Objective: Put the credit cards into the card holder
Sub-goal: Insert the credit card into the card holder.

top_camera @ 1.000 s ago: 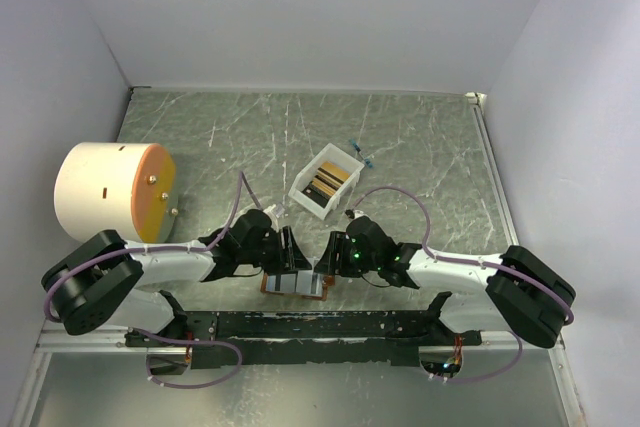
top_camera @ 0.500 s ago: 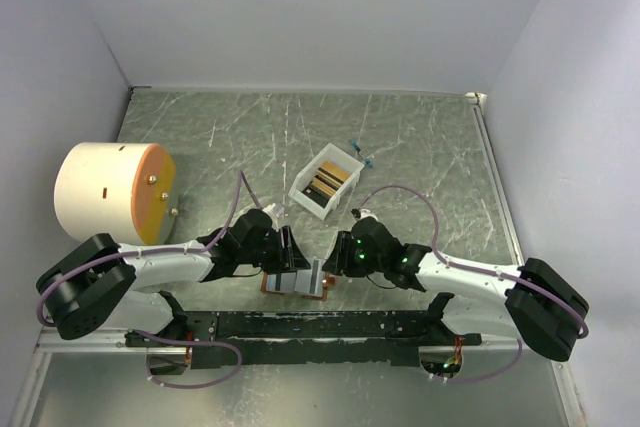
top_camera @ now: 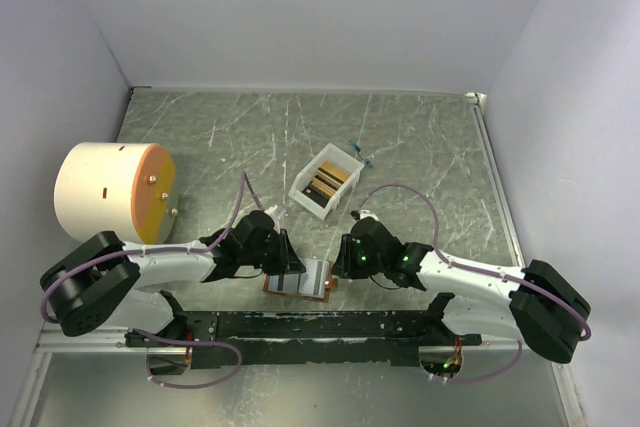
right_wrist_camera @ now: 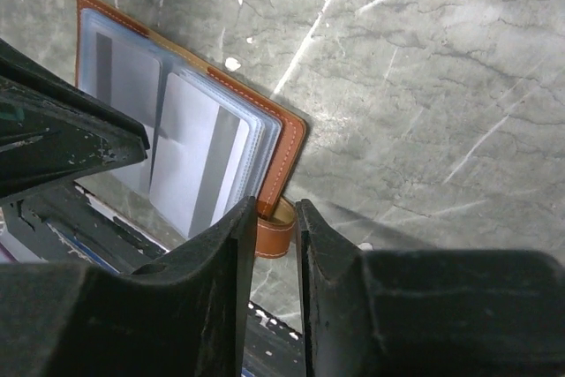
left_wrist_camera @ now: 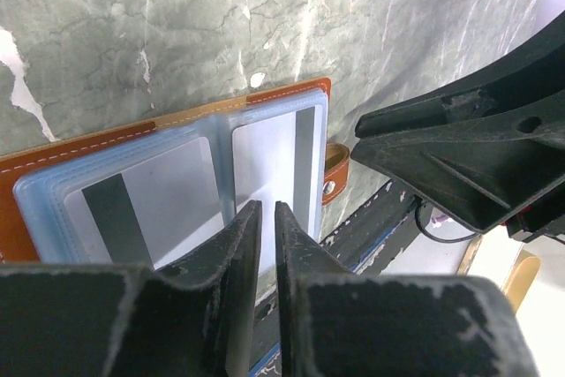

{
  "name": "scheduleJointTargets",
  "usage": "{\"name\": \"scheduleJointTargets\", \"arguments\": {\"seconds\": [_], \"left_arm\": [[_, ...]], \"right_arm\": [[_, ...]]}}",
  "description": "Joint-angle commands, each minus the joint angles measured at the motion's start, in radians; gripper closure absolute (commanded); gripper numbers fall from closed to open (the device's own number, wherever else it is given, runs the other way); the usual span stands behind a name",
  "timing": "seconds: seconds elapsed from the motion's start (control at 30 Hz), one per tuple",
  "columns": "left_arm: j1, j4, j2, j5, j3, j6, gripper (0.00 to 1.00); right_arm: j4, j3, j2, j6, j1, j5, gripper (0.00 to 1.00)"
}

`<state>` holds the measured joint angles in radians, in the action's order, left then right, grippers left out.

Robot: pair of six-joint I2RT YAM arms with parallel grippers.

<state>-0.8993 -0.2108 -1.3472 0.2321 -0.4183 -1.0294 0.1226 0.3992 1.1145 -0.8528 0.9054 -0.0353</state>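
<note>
Top view: card holder (top_camera: 300, 281) lies open, low centre of frame, right at the rail in front of the arm bases. Left gripper (top_camera: 289, 265) is at its left half, right gripper (top_camera: 336, 259) at its right edge. Loose credit cards (top_camera: 327, 185) stand in a white box (top_camera: 306, 198) just above centre, well apart from the holder. A white and orange drum (top_camera: 105, 192) sits far left. Left wrist view: the holder fills the lower left, blue-grey sleeves up, with a pale striped card (left_wrist_camera: 150, 193) in one sleeve and another (left_wrist_camera: 279, 149) beside it. My left fingers (left_wrist_camera: 234, 249) are drawn almost together over the centre fold, with only a thin slit between them. I can't tell whether they pinch a sleeve or nothing. Right wrist view: the holder sits upper left, tan leather rim (right_wrist_camera: 284, 143) toward me, snap tab (right_wrist_camera: 275, 236) showing in the slit between my right fingers (right_wrist_camera: 231, 253). They're nearly closed too, and I can't tell if they have the tab or the rim. My read on handling: the holder is light and floppy, its sleeves thin and slick, so it will skate on this polished top unless one arm pins the leather cover. I'd grip the leather rim or tab, not the sleeves. The cards are stiff, thin and slippery, so I'd take each by its exposed top edge in the box and feed it in straight, or the sleeve mouth buckles.
</note>
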Motion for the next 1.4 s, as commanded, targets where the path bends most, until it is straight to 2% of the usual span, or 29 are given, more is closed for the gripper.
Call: {"name": "scheduleJointTargets", "arguments": {"seconds": [0.0, 0.23, 0.37, 0.4, 0.83, 1.1, 1.2, 1.37], "left_arm": [[-0.010, -0.035, -0.015, 0.001, -0.025, 0.001, 0.77], [-0.012, 0.097, 0.035, -0.083, -0.055, 0.051, 0.77], [-0.015, 0.132, 0.022, -0.098, -0.075, 0.081, 0.92], [-0.016, 0.128, 0.015, -0.095, -0.077, 0.084, 0.93], [-0.044, 0.153, -0.087, -0.114, -0.119, 0.109, 0.93], [-0.076, 0.211, -0.093, -0.164, -0.152, 0.123, 0.92], [-0.080, 0.188, -0.087, -0.138, -0.151, 0.112, 0.90], [-0.084, 0.111, -0.049, -0.094, -0.122, 0.062, 0.93]], "right_arm": [[-0.020, -0.018, 0.011, -0.012, 0.009, -0.005, 0.75], [-0.013, -0.022, 0.002, -0.019, 0.010, 0.005, 0.76], [-0.021, -0.027, 0.009, -0.018, 0.012, 0.005, 0.76], [-0.023, -0.027, 0.014, -0.018, 0.012, 0.005, 0.76], [-0.039, -0.023, 0.028, -0.026, 0.013, 0.005, 0.76], [-0.044, -0.020, 0.037, -0.026, 0.015, 0.009, 0.76], [-0.055, -0.022, 0.046, -0.028, 0.016, 0.007, 0.76], [-0.089, -0.039, 0.060, -0.038, 0.021, 0.011, 0.76]]}}
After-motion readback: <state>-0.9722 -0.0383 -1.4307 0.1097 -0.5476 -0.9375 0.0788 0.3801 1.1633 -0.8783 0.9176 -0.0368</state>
